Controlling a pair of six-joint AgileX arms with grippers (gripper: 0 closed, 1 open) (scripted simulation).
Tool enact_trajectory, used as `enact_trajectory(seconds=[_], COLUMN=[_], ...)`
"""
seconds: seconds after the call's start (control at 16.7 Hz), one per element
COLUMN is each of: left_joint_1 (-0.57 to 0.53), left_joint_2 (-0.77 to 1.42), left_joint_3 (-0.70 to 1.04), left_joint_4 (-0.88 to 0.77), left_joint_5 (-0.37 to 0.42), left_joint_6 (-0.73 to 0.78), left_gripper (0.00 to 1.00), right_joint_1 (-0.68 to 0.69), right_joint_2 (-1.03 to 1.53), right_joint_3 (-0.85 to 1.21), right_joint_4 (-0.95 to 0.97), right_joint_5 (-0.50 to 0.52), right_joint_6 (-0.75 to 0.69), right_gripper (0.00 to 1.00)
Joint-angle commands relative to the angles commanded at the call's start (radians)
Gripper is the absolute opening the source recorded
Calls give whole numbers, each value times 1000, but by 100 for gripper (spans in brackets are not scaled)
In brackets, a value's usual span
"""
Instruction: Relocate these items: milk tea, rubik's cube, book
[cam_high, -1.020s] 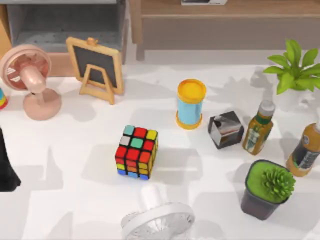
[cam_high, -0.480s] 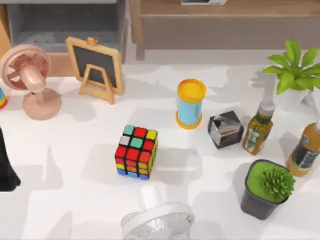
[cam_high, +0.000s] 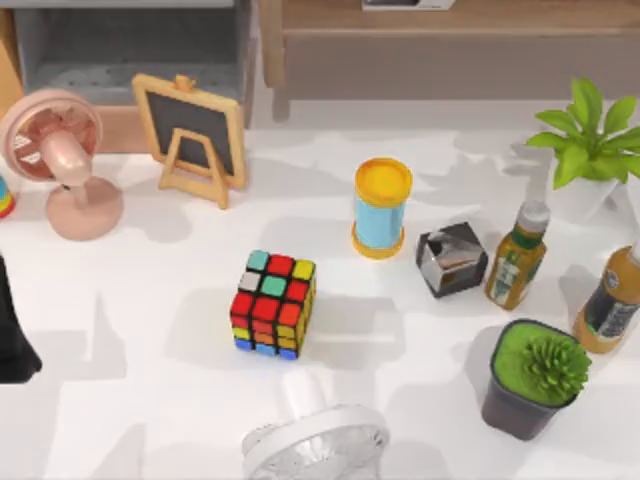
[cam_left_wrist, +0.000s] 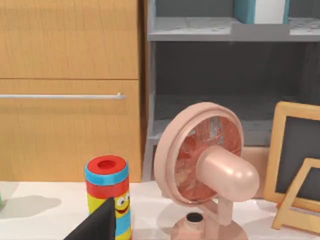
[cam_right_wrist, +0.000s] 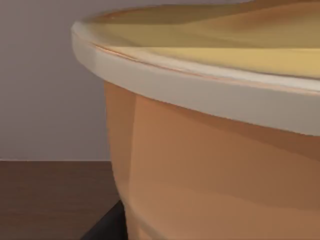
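A dark fingertip of the right gripper (cam_right_wrist: 107, 225) showed at the foot of an orange-tan cup with a pale rim (cam_right_wrist: 210, 150), pressed close against the lens in the right wrist view; whether those fingers were apart or clamped on it could not be told. A dark fingertip of the left gripper (cam_left_wrist: 97, 225) poked up before a striped tube with a red cap and a smiling face (cam_left_wrist: 108, 192), and its fingers' state could not be told either. The left arm (cam_high: 12, 335) sat at the table's left edge in the top view. The rubik's cube (cam_high: 272, 303) stood free near the middle of the white table (cam_high: 140, 400), well apart from both arms. Behind and to its right stood a blue canister with a yellow lid (cam_high: 381, 208), closed, then a dark shiny cube (cam_high: 452, 259), two capped bottles (cam_high: 516, 256), and a dark pot (cam_high: 528, 380) holding a green succulent. A pink fan (cam_left_wrist: 205, 167) and a small chalkboard easel (cam_high: 190, 135) stood at the far left, and a white fan (cam_high: 315, 440) at the near edge
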Motion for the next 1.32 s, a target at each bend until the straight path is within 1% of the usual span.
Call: enact_trajectory(seconds=[0.6, 0.66, 1.2, 1.32], left_joint_1=[0, 0, 0, 0], left_joint_2=[0, 0, 0, 0], left_joint_3=[0, 0, 0, 0], left_joint_4=[0, 0, 0, 0], left_joint_5=[0, 0, 0, 0], left_joint_6=[0, 0, 0, 0], left_gripper=[100, 100, 100, 100], right_joint_1=[0, 0, -3, -3], right_joint_2=[0, 0, -5, -39], right_joint_3=[0, 0, -3, -40], right_joint_4=[0, 0, 1, 13], right_joint_5=[0, 0, -1, -12], right_joint_6=[0, 0, 2, 6], right_gripper=[2, 0, 0, 0])
